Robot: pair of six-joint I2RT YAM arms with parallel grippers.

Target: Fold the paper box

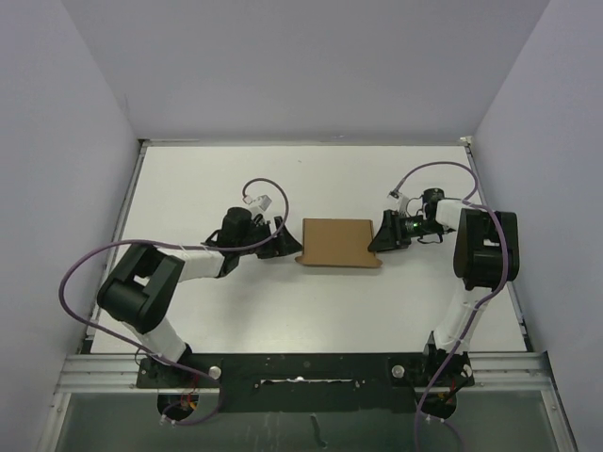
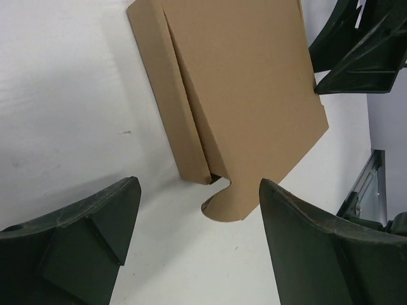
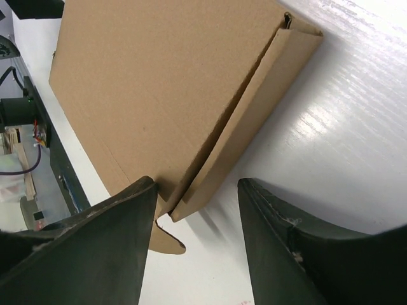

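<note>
White tabletop [image 1: 217, 311], walled on three sides by pale grey panels [image 1: 301, 66]; aluminium rail [image 1: 301, 363] along near edge by the arm bases. Flat brown cardboard paper box [image 1: 336, 243] lies mid-table, folded, a narrow side panel [image 2: 168, 95] along each short edge, a rounded tab [image 2: 222, 206] jutting at each near corner. Left gripper [image 1: 285, 243] sits just beside the box's left short edge, fingers [image 2: 95, 222] spread wide, tab corner just ahead of the gap, nothing grasped. Right gripper [image 1: 382, 237] is at the opposite short edge, released, fingers [image 3: 280, 216] apart astride the panel's end; whether one finger touches cardboard, cannot tell. Purple cables [image 1: 75, 273] loop over both arms, apart from the box.
</note>
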